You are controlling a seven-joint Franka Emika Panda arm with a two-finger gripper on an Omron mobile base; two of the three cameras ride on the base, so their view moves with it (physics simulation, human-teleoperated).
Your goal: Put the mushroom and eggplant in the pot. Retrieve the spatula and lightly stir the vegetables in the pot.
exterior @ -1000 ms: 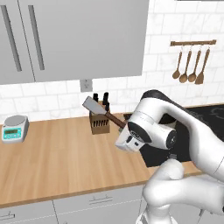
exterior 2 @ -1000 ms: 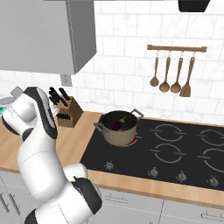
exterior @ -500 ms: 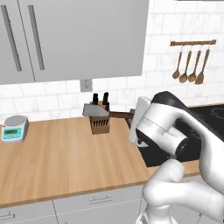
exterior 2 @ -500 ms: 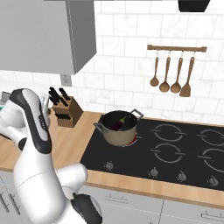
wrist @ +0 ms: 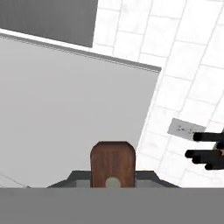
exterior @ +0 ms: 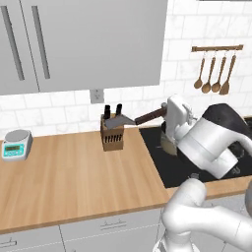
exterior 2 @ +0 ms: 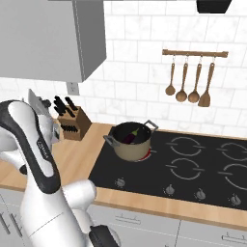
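My gripper [exterior: 165,113] is shut on the dark brown handle of the spatula [exterior: 129,119], which lies almost level in the air above the counter. Its grey blade points left, in front of the knife block. In the hand view the handle's end [wrist: 112,162] stands between my fingertips. The beige pot [exterior 2: 131,144] sits on the leftmost burner, and the purple eggplant [exterior 2: 130,137] lies inside it. My arm covers most of the pot [exterior: 168,145] in the left base view. The mushroom is hidden from view.
A wooden knife block [exterior: 111,136] stands on the counter against the wall, left of the black cooktop [exterior 2: 193,166]. A small kitchen scale [exterior: 15,143] sits at the counter's far left. Wooden utensils [exterior 2: 190,82] hang on a wall rail above the cooktop. Grey wall cabinets [exterior: 83,42] hang overhead.
My hand has risen and swung right toward the cooktop with the spatula. The spatula has gone from steeply slanted to nearly level. The pot has not moved.
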